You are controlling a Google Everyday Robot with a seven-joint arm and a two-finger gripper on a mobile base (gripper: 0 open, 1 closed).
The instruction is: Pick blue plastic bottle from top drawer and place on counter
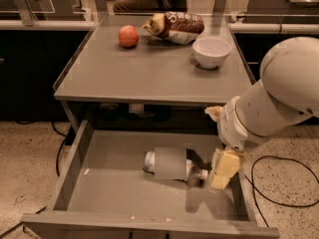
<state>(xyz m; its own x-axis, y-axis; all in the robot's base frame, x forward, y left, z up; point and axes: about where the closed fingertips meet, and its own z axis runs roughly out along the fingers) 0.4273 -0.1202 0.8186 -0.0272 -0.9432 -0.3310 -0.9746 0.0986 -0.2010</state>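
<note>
The blue plastic bottle lies on its side on the floor of the open top drawer, right of the middle, with its white cap pointing right. My gripper is down in the drawer just right of the bottle's cap end, and only the bottle's left end and cap show. The cream wrist and the white arm reach in from the right. The counter is the grey top above the drawer.
On the counter stand a red apple at the back left, a brown snack bag at the back middle and a white bowl at the back right. A black cable lies on the floor to the right.
</note>
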